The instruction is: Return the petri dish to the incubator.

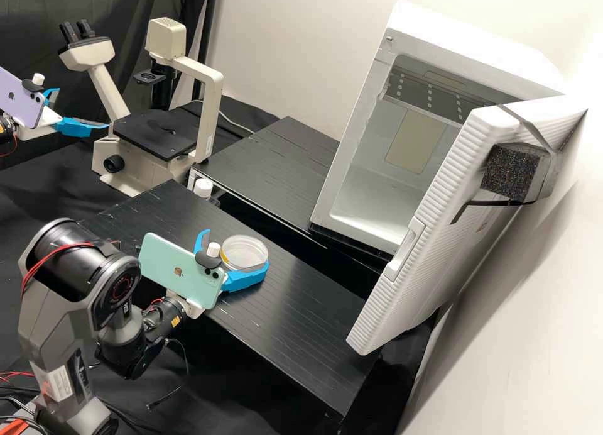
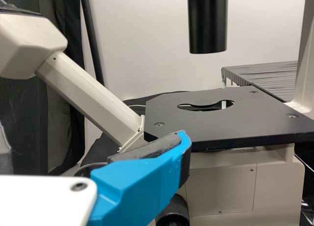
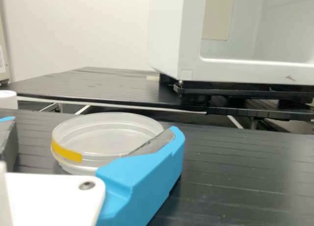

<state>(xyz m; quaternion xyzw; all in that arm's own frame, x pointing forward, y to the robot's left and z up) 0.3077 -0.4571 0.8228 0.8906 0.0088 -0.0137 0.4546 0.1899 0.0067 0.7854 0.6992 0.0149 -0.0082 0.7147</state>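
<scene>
The right gripper (image 1: 237, 250) is held low over the black benchtop (image 1: 301, 322), its wrist near level and its blue fingers closed. The petri dish (image 1: 244, 253) lies flat between them, close against one finger and apart from the other. It should prove light, stiff, slightly slippery and easily cracked; gentle pressure is best applied across opposite sides of its wall. Beyond, the left gripper (image 1: 82, 108) is poised, spread and empty, beside the microscope (image 1: 210, 108); the incubator (image 1: 465, 45) has been left open.

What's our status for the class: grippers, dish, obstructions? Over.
Left gripper open, by microscope. Right gripper closed, petri dish between its fingers. Incubator door open, nothing seen blocking.
</scene>
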